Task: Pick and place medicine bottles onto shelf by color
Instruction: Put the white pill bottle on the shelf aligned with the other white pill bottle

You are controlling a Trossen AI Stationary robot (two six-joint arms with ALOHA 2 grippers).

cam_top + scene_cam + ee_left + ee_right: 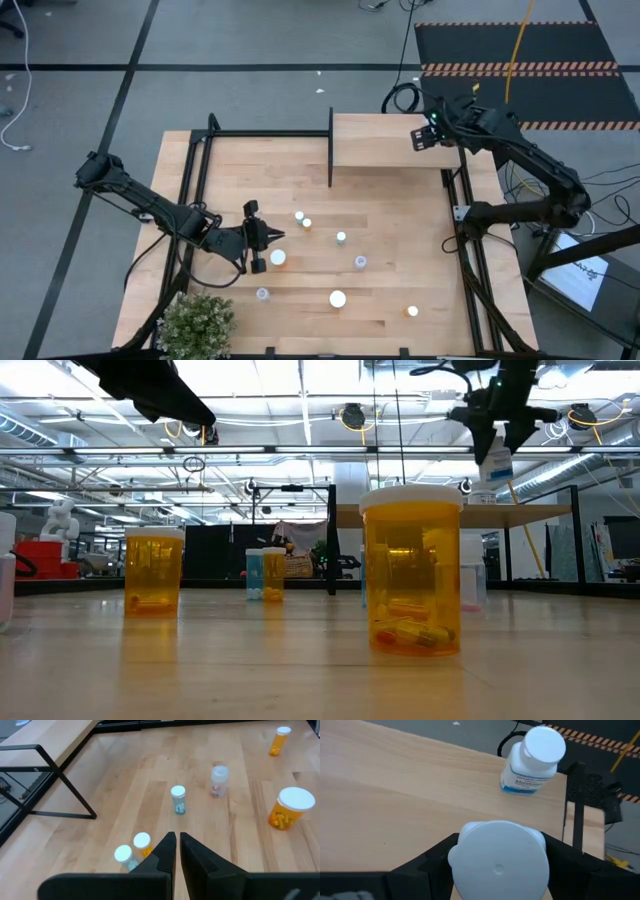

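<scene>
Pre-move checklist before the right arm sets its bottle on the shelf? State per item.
1. Right gripper has a bottle: ok, its fingers are on either side of a white-capped bottle.
2. Gripper is over the shelf: ok in the high view, near its right end.
3. Bottle clear of the surface: ok, the low view shows it hanging above the shelf.
4. Drop spot free: cannot tell; a white bottle with a blue label already stands just ahead.
5. Colour match with that neighbour: cannot tell, the held bottle's body is hidden under its cap.
6. Left gripper out of the way: ok, shut and empty over the table.
</scene>
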